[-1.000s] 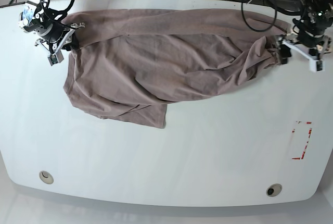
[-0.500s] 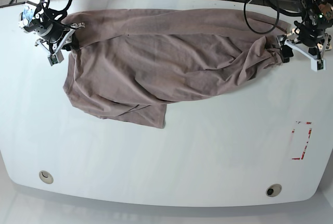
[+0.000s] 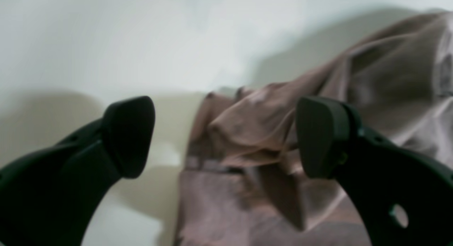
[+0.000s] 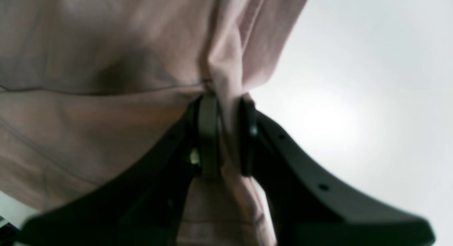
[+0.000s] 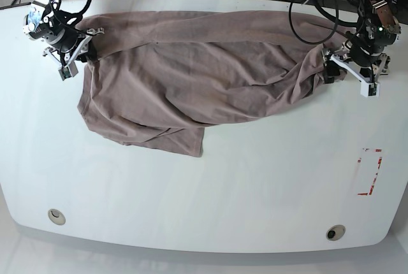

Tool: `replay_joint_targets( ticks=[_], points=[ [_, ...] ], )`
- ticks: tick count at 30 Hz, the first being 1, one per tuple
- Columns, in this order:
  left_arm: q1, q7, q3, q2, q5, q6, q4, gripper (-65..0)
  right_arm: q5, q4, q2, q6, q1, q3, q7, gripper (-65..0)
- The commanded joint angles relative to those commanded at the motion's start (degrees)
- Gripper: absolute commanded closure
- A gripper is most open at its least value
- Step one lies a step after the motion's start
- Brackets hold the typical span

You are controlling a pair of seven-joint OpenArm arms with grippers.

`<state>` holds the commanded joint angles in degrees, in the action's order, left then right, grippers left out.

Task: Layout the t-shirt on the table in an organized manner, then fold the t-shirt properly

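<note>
Table [image 5: 255,191]: white, glossy, red tape marks [image 5: 370,172] near one end, two grommet holes [image 5: 335,232] along near edge.
Shirt [image 5: 191,76]: mauve-brown, spread wrinkled across far half of table, one part folded under at near left in base view.
Right tool [image 4: 226,132]: clenched on bunched shirt edge.
Left tool [image 3: 226,136]: jaws apart, straddling crumpled shirt end, not gripping.

I am seeing both wrist views blurring; the t-shirt [image 4: 106,62] is running off the frame edges, and I cannot make out its neck or sleeves.
</note>
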<state>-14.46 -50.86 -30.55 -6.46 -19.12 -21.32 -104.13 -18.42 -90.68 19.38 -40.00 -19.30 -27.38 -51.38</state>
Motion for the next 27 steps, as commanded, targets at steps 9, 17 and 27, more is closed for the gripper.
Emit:
replay_joint_targets(
  ticks=[9,17,27],
  points=[
    [0.0,0.0,2.3,0.0,0.0,0.0,0.0,-59.9,0.0,0.0,0.0,0.00,0.0,0.0,0.0,-8.9],
    [0.0,0.0,2.4,0.0,0.0,-0.1,0.0,-59.9,0.0,0.0,0.0,0.00,0.0,0.0,0.0,-8.9],
    [-0.2,0.0,2.2,-0.1,0.1,-0.2,0.0,-33.3,0.0,0.0,0.0,0.00,0.0,0.0,0.0,-8.9]
  ],
)
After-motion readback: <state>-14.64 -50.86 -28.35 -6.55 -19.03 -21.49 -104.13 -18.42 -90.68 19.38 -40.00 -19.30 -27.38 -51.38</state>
